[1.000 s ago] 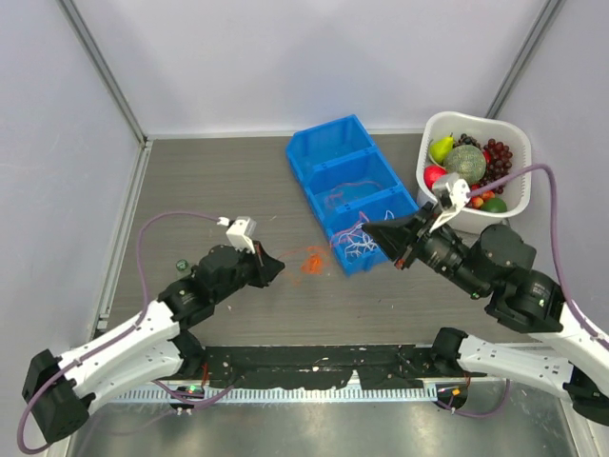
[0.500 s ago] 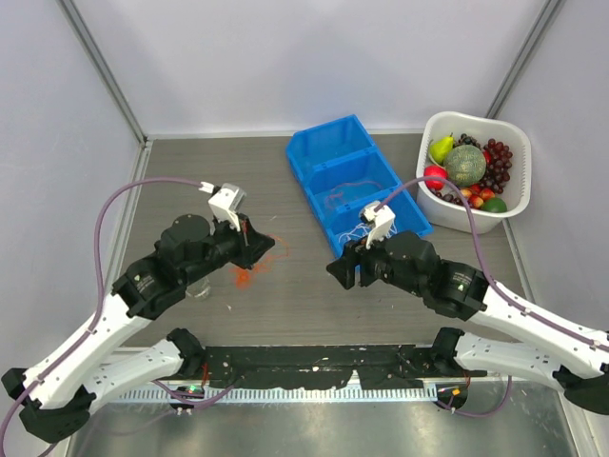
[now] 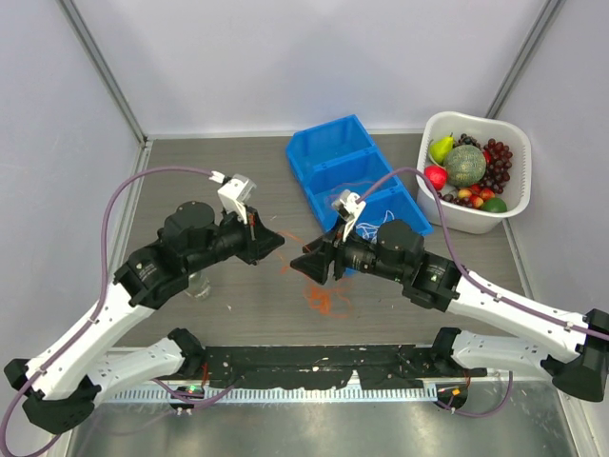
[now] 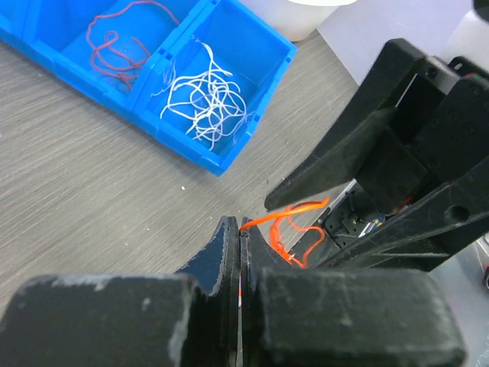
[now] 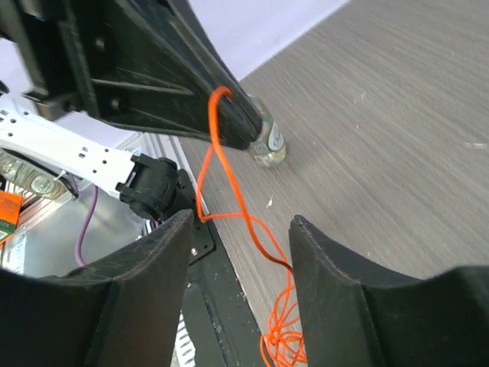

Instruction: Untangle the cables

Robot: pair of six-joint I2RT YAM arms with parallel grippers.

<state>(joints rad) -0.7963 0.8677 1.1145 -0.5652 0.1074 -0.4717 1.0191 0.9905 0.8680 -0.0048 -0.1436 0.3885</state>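
My left gripper is shut on one end of the orange-red cable. In the left wrist view the cable comes out of the closed tips. It hangs down to a curly tangle above the table. My right gripper is open, right next to the left one. The hanging strand passes between its fingers untouched. The white cable lies in the near compartment of the blue bin. The pinkish cable lies in the middle compartment.
A white basket of fruit stands at the back right. A small clear jar stands on the table under the left arm, also in the right wrist view. The table's front rail runs below the tangle.
The right arm swung left from the bin to face the left gripper. The left gripper rose with the orange-red cable, and the tangle shifted to the right.
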